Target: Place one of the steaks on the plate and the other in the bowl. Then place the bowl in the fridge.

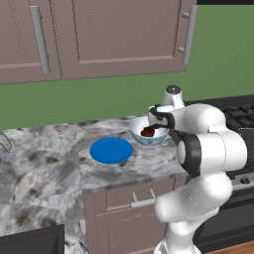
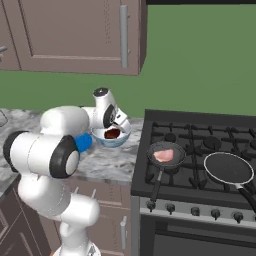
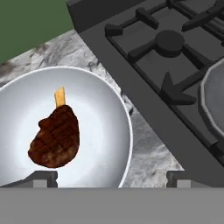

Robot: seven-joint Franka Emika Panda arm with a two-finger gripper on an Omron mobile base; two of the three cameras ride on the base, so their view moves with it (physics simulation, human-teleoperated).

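Dark steak [image 3: 55, 137] lies in the bowl [image 3: 100, 105]; my fingers [image 3: 41, 178] hang spread and released above; next, the pink steak [image 2: 165, 155] right on the stove needs moving to the plate [image 1: 111, 150].

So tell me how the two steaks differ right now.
The dark steak is reddish-brown with grill marks and a pale bone end; the pale steak is light pink. The dark steak lies in the bowl on the counter; the pale steak lies in a small black pan on the stove. Both lie flat, and the gripper holds neither.
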